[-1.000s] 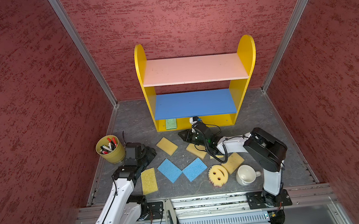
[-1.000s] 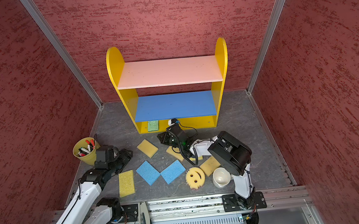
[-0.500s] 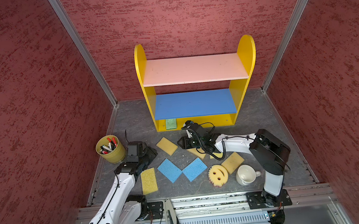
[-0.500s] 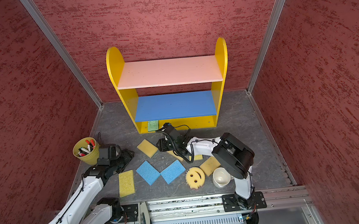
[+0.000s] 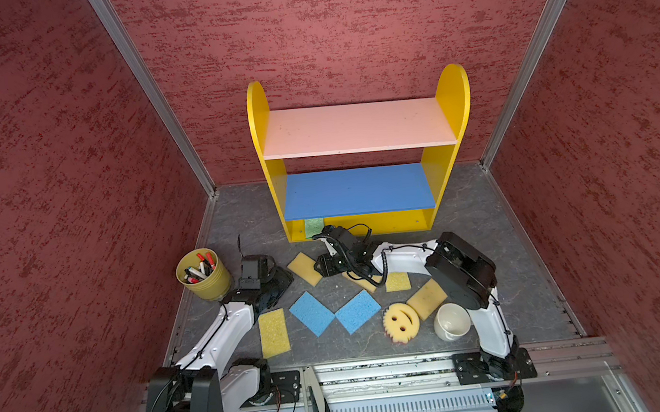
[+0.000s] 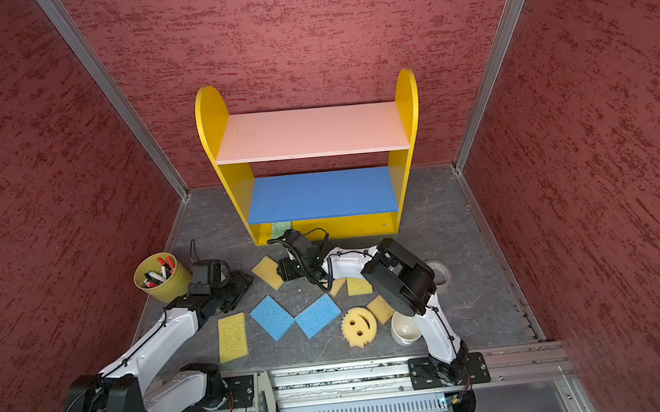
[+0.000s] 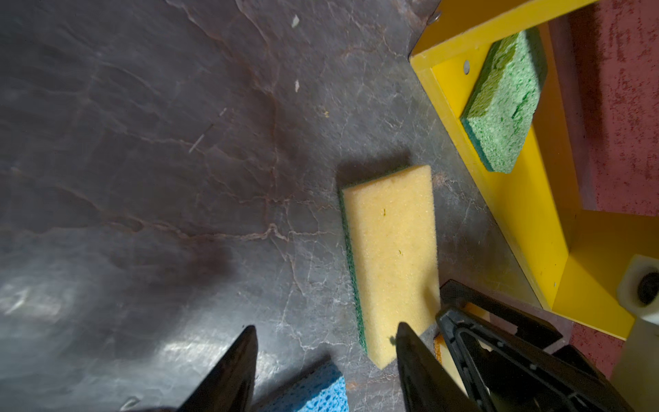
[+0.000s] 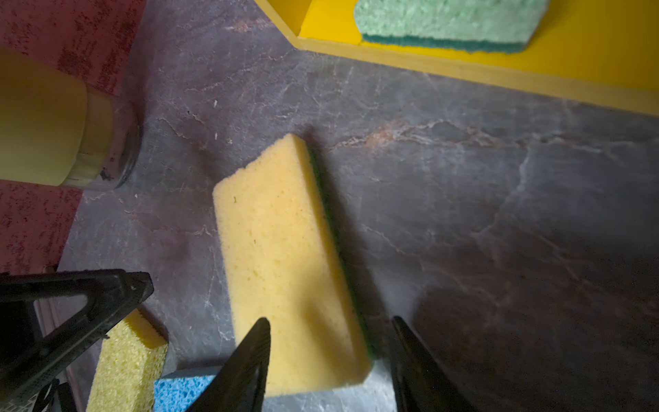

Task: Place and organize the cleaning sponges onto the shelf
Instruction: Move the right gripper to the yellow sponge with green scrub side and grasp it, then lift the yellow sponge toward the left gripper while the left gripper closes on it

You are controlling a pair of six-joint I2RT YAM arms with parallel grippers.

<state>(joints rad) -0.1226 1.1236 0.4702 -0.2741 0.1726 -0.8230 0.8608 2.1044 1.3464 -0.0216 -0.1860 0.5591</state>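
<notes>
The shelf (image 5: 353, 129) stands at the back with a green sponge (image 5: 313, 226) on its yellow base. A yellow sponge with a green underside (image 8: 285, 257) lies flat on the floor in front of it. My right gripper (image 8: 330, 321) hangs open over one end of it, gripping nothing. My left gripper (image 7: 327, 328) is open too, one fingertip (image 7: 401, 331) over the same sponge's (image 7: 392, 257) corner. In both top views the grippers (image 5: 320, 266) (image 5: 282, 281) flank this sponge (image 5: 305, 269). Several more sponges lie nearer: two blue (image 5: 311, 313) (image 5: 358, 312), a yellow (image 5: 274, 332), the smiley (image 5: 401, 321).
A yellow marker cup (image 5: 203, 274) stands left of the left gripper. A white mug (image 5: 451, 321) sits by the right arm's base, next to a tan sponge (image 5: 427, 299). A small yellow sponge (image 5: 397, 281) and another tan one (image 5: 363, 281) lie under the right arm. Red walls close in.
My right gripper has opened and come down and back from the shelf's base to the yellow sponge. The left gripper has edged towards that sponge and narrowed slightly.
</notes>
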